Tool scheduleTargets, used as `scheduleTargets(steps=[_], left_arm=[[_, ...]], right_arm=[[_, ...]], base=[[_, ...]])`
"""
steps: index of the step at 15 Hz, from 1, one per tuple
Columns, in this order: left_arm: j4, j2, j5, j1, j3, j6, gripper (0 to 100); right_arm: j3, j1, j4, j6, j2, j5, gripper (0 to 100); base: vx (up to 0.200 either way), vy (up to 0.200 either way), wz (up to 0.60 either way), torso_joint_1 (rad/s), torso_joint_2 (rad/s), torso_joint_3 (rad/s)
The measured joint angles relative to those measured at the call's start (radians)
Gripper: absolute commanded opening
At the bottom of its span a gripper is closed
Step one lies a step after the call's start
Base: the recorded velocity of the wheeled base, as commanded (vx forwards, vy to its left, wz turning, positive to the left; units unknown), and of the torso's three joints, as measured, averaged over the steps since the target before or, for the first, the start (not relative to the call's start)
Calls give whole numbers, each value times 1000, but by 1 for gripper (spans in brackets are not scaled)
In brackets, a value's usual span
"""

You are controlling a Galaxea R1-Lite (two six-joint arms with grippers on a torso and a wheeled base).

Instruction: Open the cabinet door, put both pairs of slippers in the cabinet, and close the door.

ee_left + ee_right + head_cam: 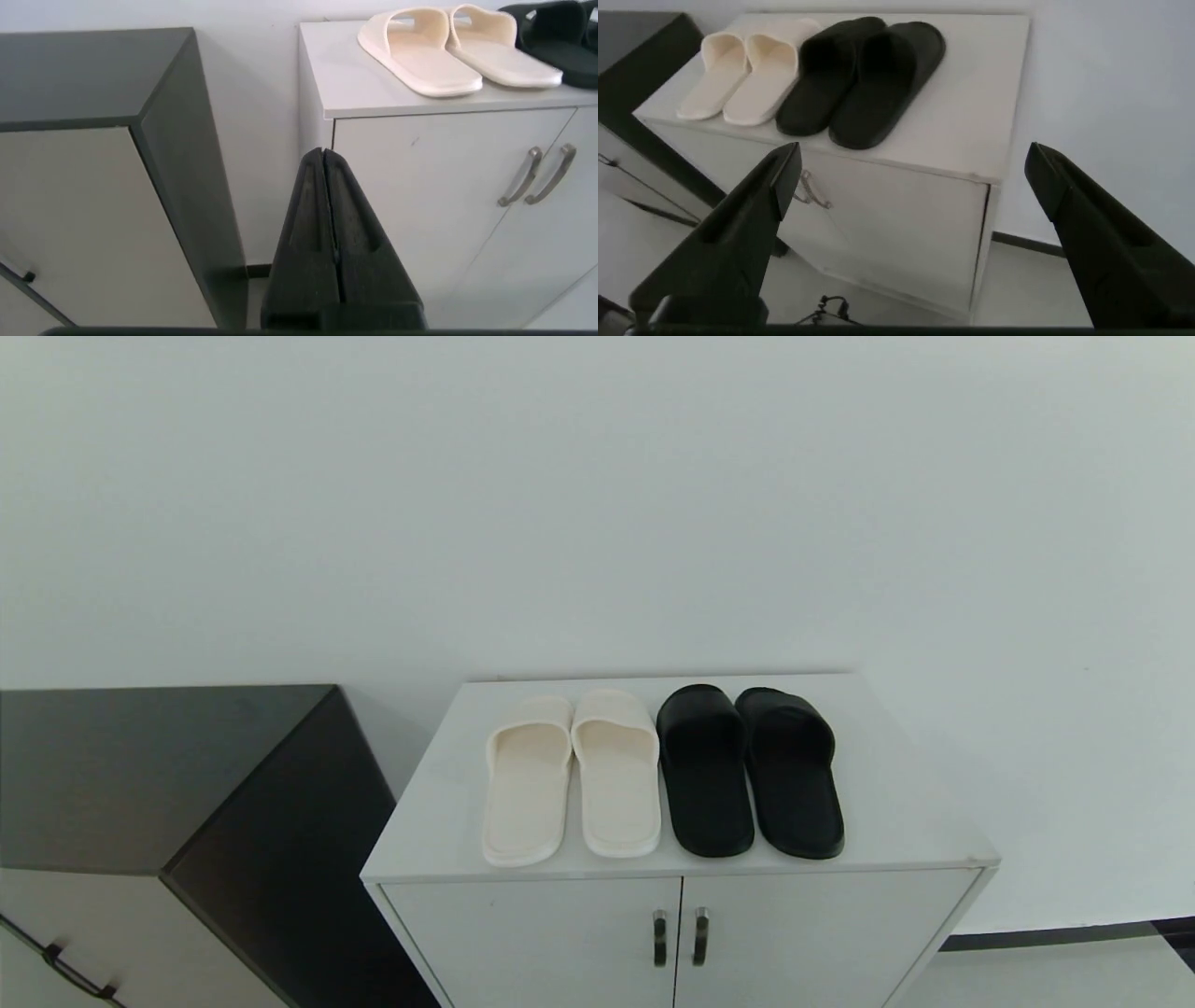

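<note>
A white cabinet (439, 821) stands against the wall with both doors shut; two metal handles (680, 936) meet at the middle. On its top lie a cream pair of slippers (569, 775) on the left and a black pair (752, 770) on the right, side by side. My left gripper (324, 159) is shut with nothing held, low and in front of the cabinet's left door (439, 196). My right gripper (910, 177) is open wide, out in front of the cabinet's right door (906, 233) and below the black slippers (859, 79).
A dark-topped cabinet (168, 765) with a pale front and a black handle (75, 975) stands close on the left, with a narrow gap between the two. The wall runs right behind both. Bare floor (1055, 971) lies to the right.
</note>
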Motion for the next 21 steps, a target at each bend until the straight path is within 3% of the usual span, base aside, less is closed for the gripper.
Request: scheduleTargets(steps=[2, 6, 8, 11, 16, 21], left_arm=[[1, 0, -10, -1, 0, 58, 0], [1, 0, -20, 0, 0, 53, 0], [1, 0, -20, 0, 0, 50, 0], [1, 0, -20, 0, 0, 49, 0], [3, 0, -20, -1, 0, 47, 0], [3, 0, -18, -1, 0, 40, 0]], right_arm=[[-14, 130, -85, 58, 105, -124, 100], [-109, 423, -131, 164, 309, -421, 100], [-177, 511, -164, 184, 425, -521, 100], [-256, 570, -271, 188, 604, -628, 100], [-389, 597, -410, 172, 891, -817, 100], [-507, 600, -427, 176, 1077, -877, 100]], base=[[0, 0, 0, 0, 0, 0], [0, 0, 0, 0, 0, 0], [0, 0, 0, 0, 0, 0], [0, 0, 0, 0, 0, 0], [0, 0, 0, 0, 0, 0], [0, 0, 0, 0, 0, 0]])
